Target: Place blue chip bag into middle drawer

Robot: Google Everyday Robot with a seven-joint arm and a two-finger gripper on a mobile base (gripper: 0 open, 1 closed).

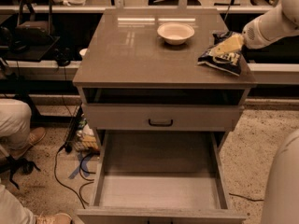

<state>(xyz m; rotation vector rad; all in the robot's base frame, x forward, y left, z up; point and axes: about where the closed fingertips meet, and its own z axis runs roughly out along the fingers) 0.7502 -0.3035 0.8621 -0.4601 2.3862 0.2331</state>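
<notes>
Here the gripper [230, 44] overlaps the blue chip bag [218, 60] near the right edge of the surface [131, 55]; its hold cannot be told.

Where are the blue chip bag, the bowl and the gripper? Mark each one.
blue chip bag [224, 62]: camera view, its lower front face.
bowl [175, 33]: camera view, the middle of its inside.
gripper [224, 46]: camera view, its tip, over the bag's upper part, right side of the cabinet top [131, 55].
</notes>
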